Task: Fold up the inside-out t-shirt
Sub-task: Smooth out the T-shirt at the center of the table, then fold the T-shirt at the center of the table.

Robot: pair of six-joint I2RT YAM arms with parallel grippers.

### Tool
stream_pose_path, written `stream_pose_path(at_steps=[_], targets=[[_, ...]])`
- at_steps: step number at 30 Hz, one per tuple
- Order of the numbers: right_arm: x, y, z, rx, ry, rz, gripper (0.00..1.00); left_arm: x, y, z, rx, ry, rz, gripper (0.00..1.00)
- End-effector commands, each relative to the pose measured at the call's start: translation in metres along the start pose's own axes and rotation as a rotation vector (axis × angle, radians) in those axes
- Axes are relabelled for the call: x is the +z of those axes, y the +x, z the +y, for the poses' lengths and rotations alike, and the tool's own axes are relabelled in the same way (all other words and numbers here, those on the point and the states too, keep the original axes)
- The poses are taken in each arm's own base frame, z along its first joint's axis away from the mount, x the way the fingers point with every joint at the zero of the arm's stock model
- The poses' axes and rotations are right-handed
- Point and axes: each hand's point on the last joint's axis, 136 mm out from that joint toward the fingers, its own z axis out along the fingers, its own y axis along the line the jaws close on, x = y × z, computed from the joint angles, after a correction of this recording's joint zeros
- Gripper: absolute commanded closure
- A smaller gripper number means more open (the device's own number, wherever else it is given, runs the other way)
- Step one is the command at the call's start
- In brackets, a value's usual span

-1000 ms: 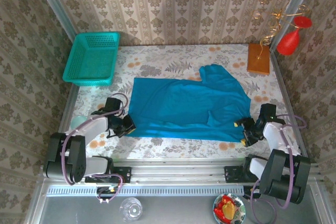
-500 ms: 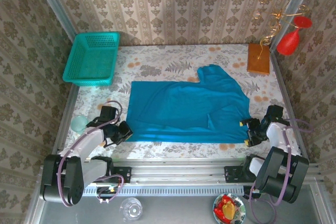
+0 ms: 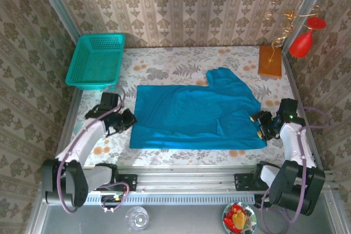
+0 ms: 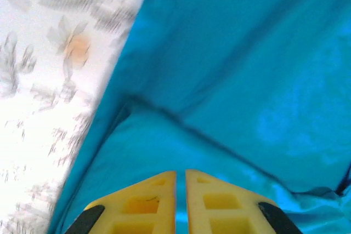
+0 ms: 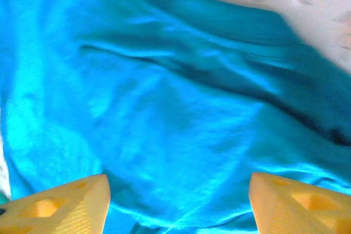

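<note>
The inside-out t-shirt (image 3: 192,116) lies spread flat mid-table, plain blue-teal, with one sleeve (image 3: 225,78) sticking out toward the back. My left gripper (image 3: 127,120) is at the shirt's left edge. Its yellow fingers (image 4: 151,201) stand almost together over the cloth (image 4: 236,80), leaving a thin slit with teal showing in it. I cannot tell whether cloth is pinched. My right gripper (image 3: 262,125) is at the shirt's right edge. In the right wrist view it (image 5: 178,182) is open, fingers wide apart above rumpled cloth (image 5: 181,108), nothing between them.
A teal mesh basket (image 3: 96,61) sits at the back left corner. An orange-brown block (image 3: 270,61) and a red ornament (image 3: 303,41) are at the back right. Bare flowered tabletop (image 3: 181,61) lies behind the shirt. A glass (image 3: 136,217) and a bowl (image 3: 239,218) stand below the rail.
The left gripper has moved from the shirt's near-left corner farther along its left edge. The right gripper shifted slightly away from me. The shirt's near hem slid a little toward the near edge.
</note>
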Motion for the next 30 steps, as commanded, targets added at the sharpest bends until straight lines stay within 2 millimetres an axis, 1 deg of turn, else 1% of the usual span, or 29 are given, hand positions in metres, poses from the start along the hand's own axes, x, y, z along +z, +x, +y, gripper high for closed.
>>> stream_pose_path(at_steps=[1,4,7,10,11,12,17,21,24,26,30], targets=[[0.006,0.012,0.039,-0.174,-0.090,0.090,0.33,0.000,-0.019,-0.012,0.141,-0.003,0.010,0.84],[0.018,0.032,0.066,-0.306,-0.125,0.200,0.35,0.007,-0.044,-0.027,0.201,0.009,-0.001,0.81],[0.029,0.043,0.081,-0.440,-0.099,0.232,0.39,0.014,-0.072,-0.041,0.270,0.002,-0.009,0.77],[0.034,0.041,0.089,-0.512,-0.058,0.218,0.41,0.023,-0.106,-0.041,0.351,-0.087,-0.034,0.73],[0.041,0.041,0.089,-0.511,-0.046,0.236,0.41,0.026,-0.118,-0.040,0.372,-0.127,-0.039,0.72],[0.042,0.041,0.092,-0.515,-0.049,0.239,0.42,0.030,-0.129,-0.040,0.391,-0.157,-0.032,0.72],[0.044,0.031,0.098,-0.539,-0.025,0.219,0.42,0.057,-0.168,-0.042,0.481,-0.234,0.008,0.67],[0.043,0.025,0.105,-0.551,-0.018,0.206,0.41,0.080,-0.186,-0.040,0.528,-0.280,0.071,0.66],[0.043,0.022,0.111,-0.553,-0.019,0.203,0.41,0.091,-0.195,-0.041,0.547,-0.286,0.091,0.65],[0.045,0.020,0.114,-0.552,-0.017,0.207,0.41,0.098,-0.199,-0.039,0.555,-0.297,0.106,0.65],[0.046,0.018,0.117,-0.552,-0.016,0.208,0.41,0.112,-0.197,-0.033,0.562,-0.303,0.158,0.64]])
